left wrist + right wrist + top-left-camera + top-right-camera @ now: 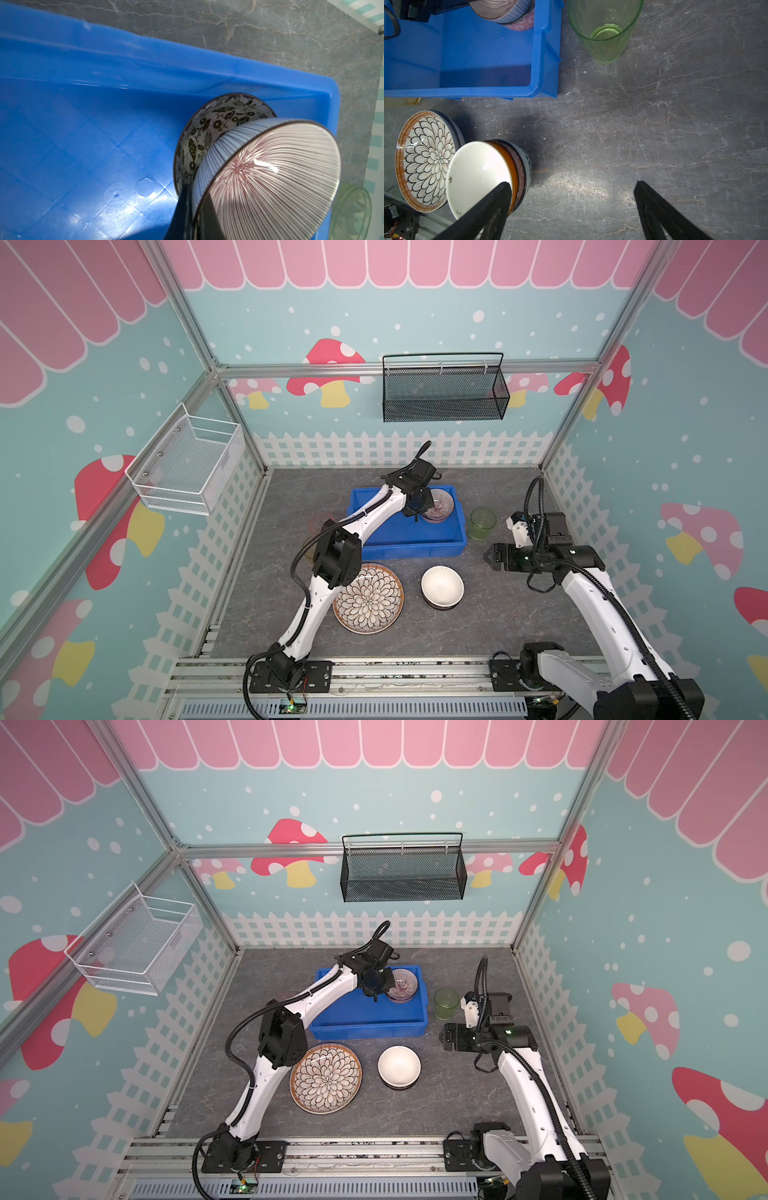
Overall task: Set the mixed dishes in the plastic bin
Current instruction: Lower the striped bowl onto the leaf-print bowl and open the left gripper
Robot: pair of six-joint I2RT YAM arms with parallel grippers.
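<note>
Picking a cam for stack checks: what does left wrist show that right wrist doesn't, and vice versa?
Left wrist only: the leaf-print inside of the lower bowl, under the striped one. Right wrist only: the petal plate, the white bowl topping a stack beside it, and the open right end effector. Both: the blue bin, the striped bowl and the green cup.

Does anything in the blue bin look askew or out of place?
Yes. The striped bowl is steeply tilted, partly inside the leaf-patterned bowl in a corner of the blue bin, not nested flat; the left gripper is shut on its rim. Nothing looks spilled.
</note>
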